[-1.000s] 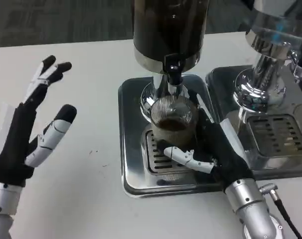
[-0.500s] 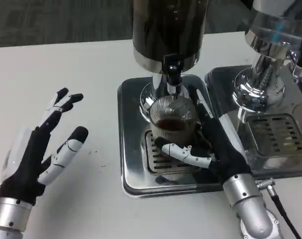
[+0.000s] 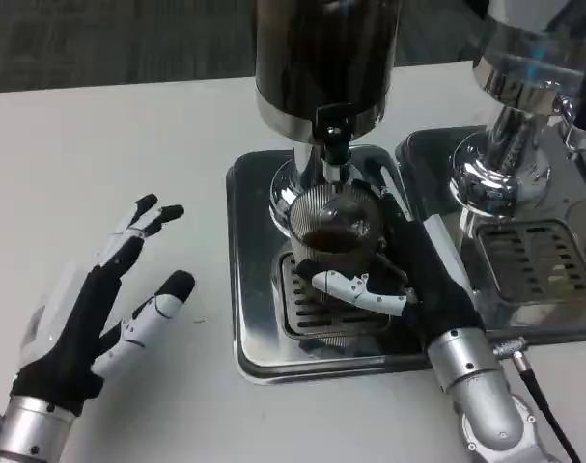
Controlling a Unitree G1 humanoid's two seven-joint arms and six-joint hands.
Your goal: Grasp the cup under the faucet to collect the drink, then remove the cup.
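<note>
We see our right hand (image 3: 408,289) starting to close around the ribbed clear glass cup (image 3: 336,231) of dark drink, standing on the square steel drip tray (image 3: 259,328) directly under the black faucet (image 3: 333,145) of the dark cylindrical dispenser (image 3: 321,58). A second chrome dispenser (image 3: 524,106) crowds close on the right. Our left hand (image 3: 90,323) hovers over the white table (image 3: 128,145), fingers spread wide, holding nothing.

A white table (image 3: 128,145) fills most of the head view; its surface is matte and evenly lit, with faint specks near the left of centre; soft shadows are cast on it; beyond its far edge a strip of dark grey carpet (image 3: 109,39) with a fine woven pattern is seen along the top; bright highlights are reflected in the polished metal at right; walls and windows cannot be made out.
</note>
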